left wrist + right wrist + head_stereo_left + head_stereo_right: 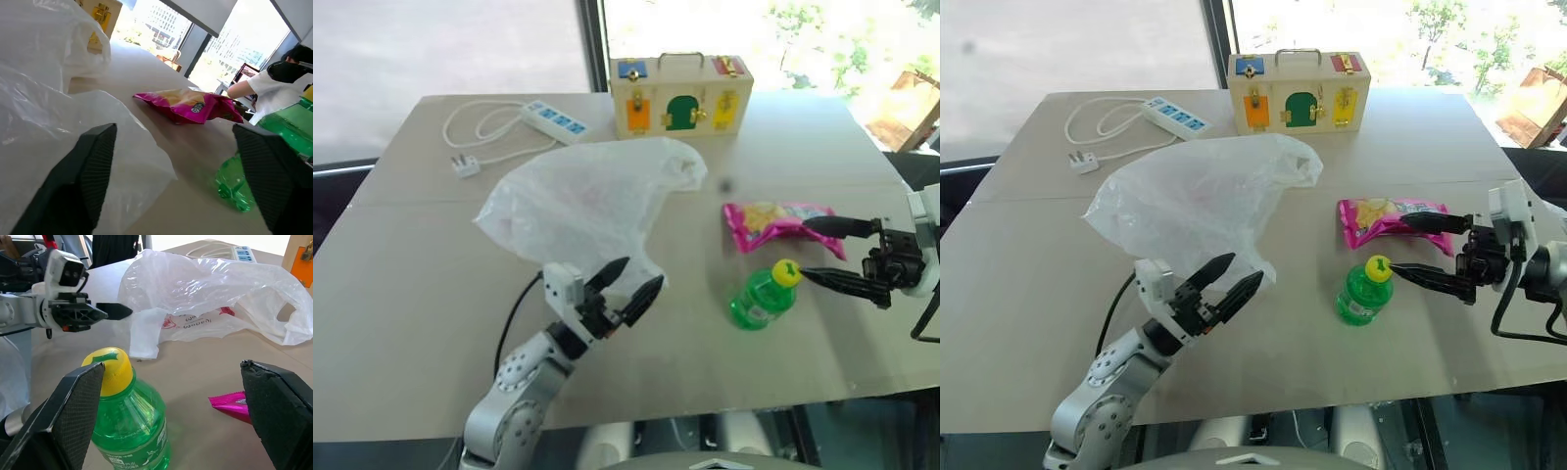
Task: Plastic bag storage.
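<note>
Here, the plastic bag [587, 201] lies crumpled and puffed up near the middle of the table [401, 323], its red printing visible through the film in the right wrist view. My left gripper [628, 287] hovers just at the bag's near edge, fingers spread apart and grasping nothing; in the left wrist view the bag's white film lies beside one black finger [78, 186] and partly behind it, but no fold is caught between the two. My right gripper [824, 252] points across the table from the right side, fingers likewise released and wide. One finger reaches over the pink snack packet [771, 222]; the other lies close by the yellow cap of the green bottle [762, 297], which stands upright just in front of the packet. Whether that finger touches the cap I cannot tell. Bottle and packet lie to the right of the bag, apart from it. At the far edge stands a wooden box [680, 95] with coloured doors and latches, and left of it lies a white power strip [554, 119] with its coiled cord. A person [274, 88] in a white top appears beyond the table in the left wrist view.
</note>
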